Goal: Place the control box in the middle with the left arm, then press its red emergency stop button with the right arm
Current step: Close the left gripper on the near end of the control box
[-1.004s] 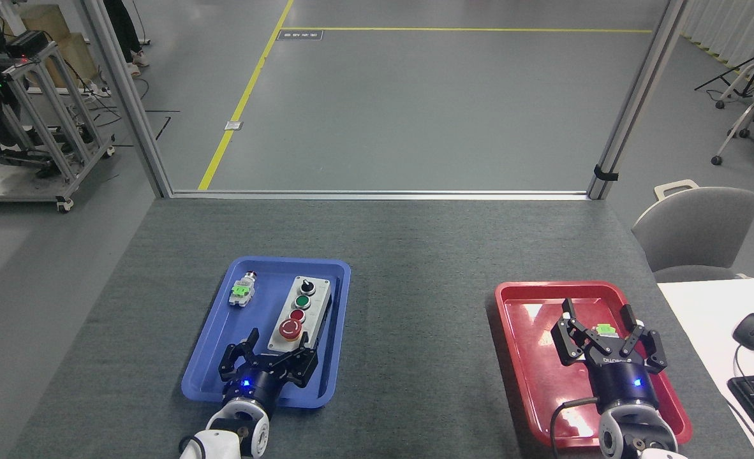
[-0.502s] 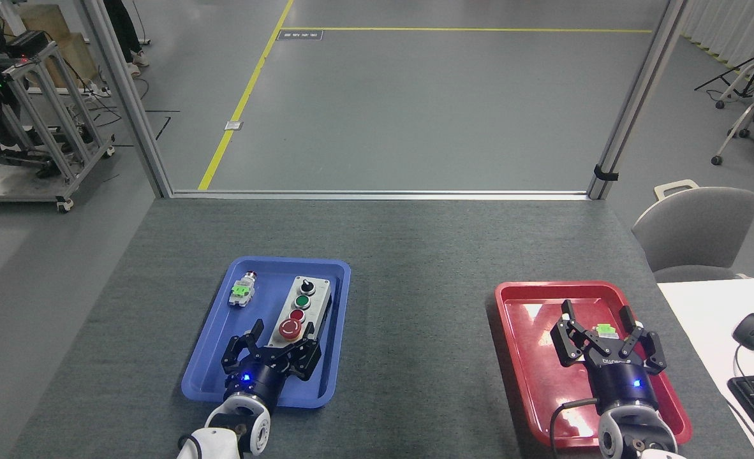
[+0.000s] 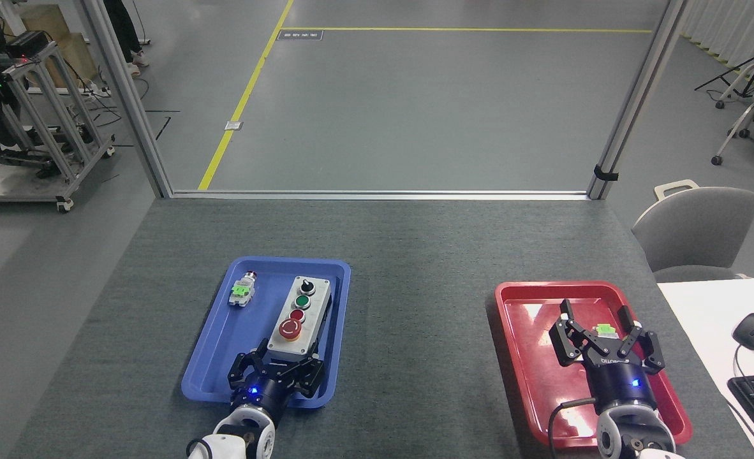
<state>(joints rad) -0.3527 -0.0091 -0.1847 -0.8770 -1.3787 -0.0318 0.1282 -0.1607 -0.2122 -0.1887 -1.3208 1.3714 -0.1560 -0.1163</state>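
Control box (image 3: 302,314) in blue tray (image 3: 211,357), near end between left gripper's (image 3: 286,352) fingers, grip uncertain, right gripper (image 3: 600,328) spread above red tray (image 3: 524,357)

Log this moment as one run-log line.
phase: reaching | left tool: open, astride near end of grey oblong control box | box: in blue plastic tray | right tool: open over red plastic tray

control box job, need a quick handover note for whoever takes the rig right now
Left gripper: open, fingers either side of the near end of the control box, not closed on it.
Right gripper: open, holding nothing, over the red tray.
The box lies in the blue tray; the middle is bare.
Done: approach only.
Left: grip, move box to the middle, then press the red emergency stop button with the right.
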